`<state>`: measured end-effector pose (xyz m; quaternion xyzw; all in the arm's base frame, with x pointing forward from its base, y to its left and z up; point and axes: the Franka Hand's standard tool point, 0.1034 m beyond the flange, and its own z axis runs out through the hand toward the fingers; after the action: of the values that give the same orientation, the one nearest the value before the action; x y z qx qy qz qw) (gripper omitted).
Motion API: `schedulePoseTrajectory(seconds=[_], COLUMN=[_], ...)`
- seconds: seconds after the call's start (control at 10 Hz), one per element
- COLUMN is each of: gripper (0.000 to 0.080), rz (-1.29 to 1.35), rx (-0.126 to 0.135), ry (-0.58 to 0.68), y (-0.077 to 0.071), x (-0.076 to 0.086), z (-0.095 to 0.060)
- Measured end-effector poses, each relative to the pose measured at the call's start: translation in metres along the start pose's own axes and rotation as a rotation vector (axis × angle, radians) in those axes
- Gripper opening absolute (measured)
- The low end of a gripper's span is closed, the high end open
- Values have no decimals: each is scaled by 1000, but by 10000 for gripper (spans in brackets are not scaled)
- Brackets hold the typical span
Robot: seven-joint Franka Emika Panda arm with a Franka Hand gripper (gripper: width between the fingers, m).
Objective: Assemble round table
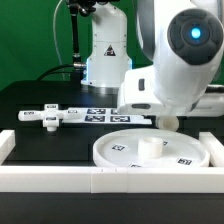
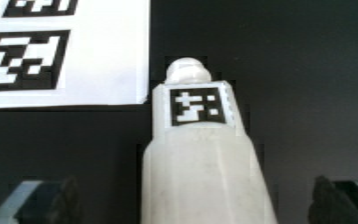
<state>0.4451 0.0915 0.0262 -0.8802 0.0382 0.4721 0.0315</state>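
Note:
In the wrist view the white post (image 2: 197,140) lies on the black table, with a square tag near its narrow tip. It lies lengthwise between my gripper's (image 2: 190,200) two dark fingers (image 2: 34,200). The jaws stand wide open, with a dark gap on each side of the post. In the exterior view the large round rimmed disc (image 1: 120,152) lies at the front with a raised hub in its middle. The cross-shaped base piece (image 1: 55,117) lies at the exterior view's left. The arm's white wrist casing (image 1: 180,60) hides the gripper and most of the post there.
The marker board (image 1: 112,115) lies behind the disc, and its corner shows beside the post's tip in the wrist view (image 2: 60,50). A long white border rail (image 1: 100,181) runs along the front edge. The arm's base (image 1: 105,50) stands at the back.

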Motion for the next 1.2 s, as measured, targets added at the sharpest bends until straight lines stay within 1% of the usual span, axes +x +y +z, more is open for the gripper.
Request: schedulePoseTrajectory(seconds=[0.1, 0.2, 0.3, 0.6, 0.8, 1.0, 1.2], gripper=[649, 649, 649, 649, 649, 402, 406], rz=[-2, -5, -7, -7, -8, -9, -9], rx=[-4, -4, -6, -2, -2, -2, -2], ry=[-27, -2, 3, 32, 32, 32, 34], y=[-1, -4, -5, -5, -5, -5, -5], x=[7, 11, 12, 20, 21, 21, 20], z=[3, 2, 3, 9, 9, 10, 8])
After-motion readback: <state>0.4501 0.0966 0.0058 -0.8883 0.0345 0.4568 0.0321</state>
